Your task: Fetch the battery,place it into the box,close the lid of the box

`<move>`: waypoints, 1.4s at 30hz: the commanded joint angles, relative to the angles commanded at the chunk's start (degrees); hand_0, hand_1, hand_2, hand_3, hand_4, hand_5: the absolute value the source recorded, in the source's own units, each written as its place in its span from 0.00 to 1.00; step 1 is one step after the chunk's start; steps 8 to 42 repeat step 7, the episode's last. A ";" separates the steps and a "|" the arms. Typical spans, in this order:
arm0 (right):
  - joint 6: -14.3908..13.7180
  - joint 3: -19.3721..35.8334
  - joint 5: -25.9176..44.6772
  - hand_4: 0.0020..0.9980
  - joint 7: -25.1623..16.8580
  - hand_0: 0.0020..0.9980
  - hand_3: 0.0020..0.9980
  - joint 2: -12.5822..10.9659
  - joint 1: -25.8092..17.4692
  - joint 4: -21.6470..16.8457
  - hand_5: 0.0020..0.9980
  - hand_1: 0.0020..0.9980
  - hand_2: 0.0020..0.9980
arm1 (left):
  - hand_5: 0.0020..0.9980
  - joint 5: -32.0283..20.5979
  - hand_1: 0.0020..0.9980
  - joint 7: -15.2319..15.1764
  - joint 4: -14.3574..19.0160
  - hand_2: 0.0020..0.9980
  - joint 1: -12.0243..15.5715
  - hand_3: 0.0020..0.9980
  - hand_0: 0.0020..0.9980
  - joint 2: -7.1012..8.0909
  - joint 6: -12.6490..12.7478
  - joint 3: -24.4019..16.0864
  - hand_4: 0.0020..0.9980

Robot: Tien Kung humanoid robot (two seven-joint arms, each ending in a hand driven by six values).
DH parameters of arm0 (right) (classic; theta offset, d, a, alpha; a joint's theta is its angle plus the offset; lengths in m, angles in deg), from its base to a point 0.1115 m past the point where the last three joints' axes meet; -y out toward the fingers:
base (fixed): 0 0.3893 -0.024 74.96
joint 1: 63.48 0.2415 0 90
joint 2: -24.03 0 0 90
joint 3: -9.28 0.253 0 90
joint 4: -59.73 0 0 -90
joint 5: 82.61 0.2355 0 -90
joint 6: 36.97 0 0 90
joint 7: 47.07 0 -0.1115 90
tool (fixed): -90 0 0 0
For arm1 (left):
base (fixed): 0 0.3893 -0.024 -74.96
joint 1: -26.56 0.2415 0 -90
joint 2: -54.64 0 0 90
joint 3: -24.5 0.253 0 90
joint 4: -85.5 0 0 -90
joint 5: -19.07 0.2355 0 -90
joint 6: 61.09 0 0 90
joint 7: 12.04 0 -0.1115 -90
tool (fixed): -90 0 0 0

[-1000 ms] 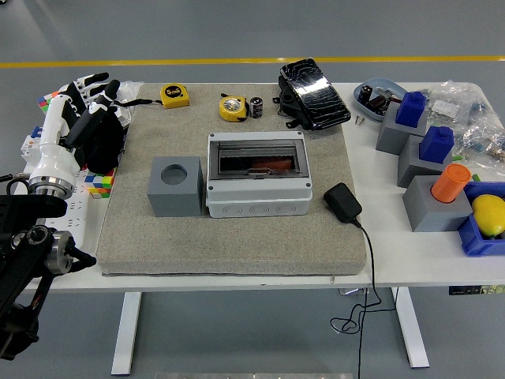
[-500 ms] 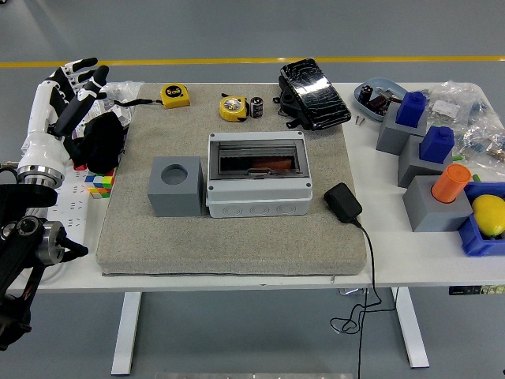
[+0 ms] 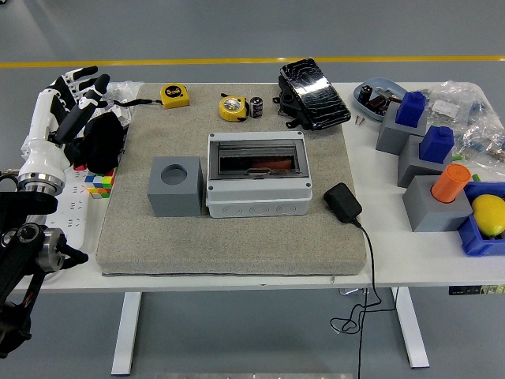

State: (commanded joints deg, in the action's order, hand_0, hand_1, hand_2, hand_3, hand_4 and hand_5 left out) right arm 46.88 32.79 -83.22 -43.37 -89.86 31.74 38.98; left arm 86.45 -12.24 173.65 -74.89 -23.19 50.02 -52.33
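The robot's left hand [image 3: 79,95], white-backed with black fingers, hung at the upper left of the frame with its fingers spread and holding nothing, above a black bundle [image 3: 101,142] at the left edge of the grey felt mat [image 3: 237,237]; its black arm ran down to the lower left corner, cut off by the frame edge; the right arm did not show. The small black cylindrical battery [image 3: 256,107] stood near the mat's far edge in the upper middle, just beside a yellow round tape measure [image 3: 232,107]; a second yellow tape measure [image 3: 174,95] lay further left; both tape measures lay between the battery and the hand. The grey plastic box with a clear hinged lid [image 3: 256,174] sat at the centre of the mat, lid down over something red that was hard to make out through the glare; a grey cube with a round hole [image 3: 175,186] touched its left side. A black power adapter [image 3: 342,202] lay right of the box, its cable dropping over the white table's [image 3: 410,260] near edge. The mat's front strip lay bare. At the right edge, a blue bin [image 3: 481,237] holding a yellow fruit was cut off.
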 joint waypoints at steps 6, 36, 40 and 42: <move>0.08 0.37 0.09 0.98 0.05 0.50 0.60 0.24 -0.65 0.17 0.55 0.62 0.67 | 0.53 0.06 0.67 0.07 0.08 0.69 0.23 0.71 0.57 -0.13 -0.17 -0.14 0.96; 0.09 0.53 0.02 0.98 0.04 0.50 0.60 0.31 -0.77 0.14 0.55 0.62 0.67 | 0.53 0.06 0.67 0.02 0.10 0.69 0.31 0.71 0.57 -0.20 -0.21 -0.21 0.96; 0.09 0.53 0.02 0.98 0.04 0.50 0.60 0.31 -0.77 0.14 0.55 0.62 0.67 | 0.53 0.06 0.67 0.02 0.10 0.69 0.31 0.71 0.57 -0.20 -0.21 -0.21 0.96; 0.09 0.53 0.02 0.98 0.04 0.50 0.60 0.31 -0.77 0.14 0.55 0.62 0.67 | 0.53 0.06 0.67 0.02 0.10 0.69 0.31 0.71 0.57 -0.20 -0.21 -0.21 0.96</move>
